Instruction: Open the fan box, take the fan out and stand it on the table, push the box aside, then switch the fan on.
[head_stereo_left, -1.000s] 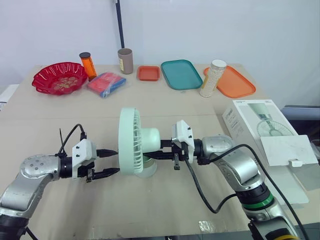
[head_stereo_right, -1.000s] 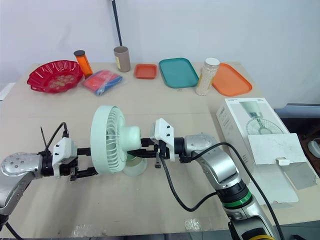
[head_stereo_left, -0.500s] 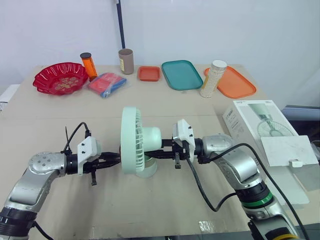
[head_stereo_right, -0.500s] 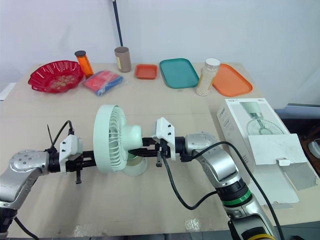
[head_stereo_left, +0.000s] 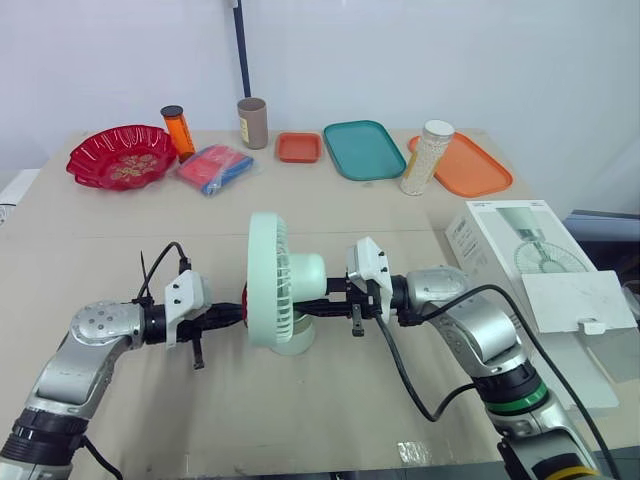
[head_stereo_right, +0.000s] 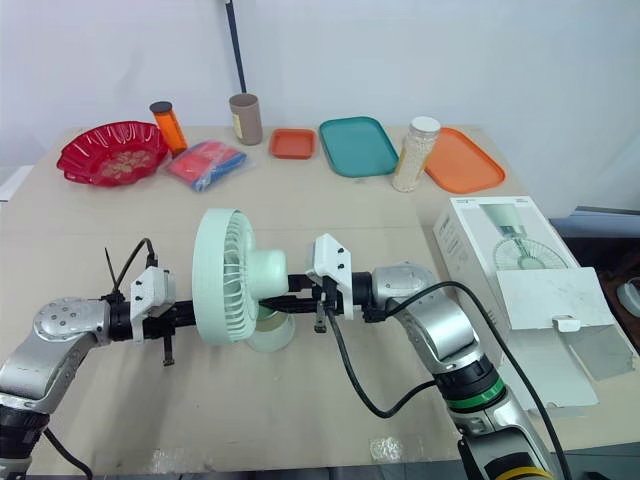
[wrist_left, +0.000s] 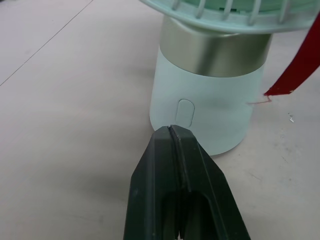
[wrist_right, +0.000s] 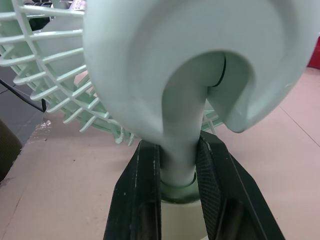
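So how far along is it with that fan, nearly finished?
Nearly. Done: the fan stands upright on the table, and its box lies opened off to the robot's right. In hand: the right gripper clamps the fan's neck to steady it, while the left gripper, fingers shut, points its tip right at the button on the base. Left: pressing that button to switch it on.

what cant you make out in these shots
- Whether the left gripper touches the fan's button: in the left wrist view, its shut tips hide any gap below it.
- Whether the blades of the fan are turning: the head views see it nearly edge-on, behind the grille.
- Print on the box: too small in the head views.
- What the red strip is: cut off by the left wrist view's edge.
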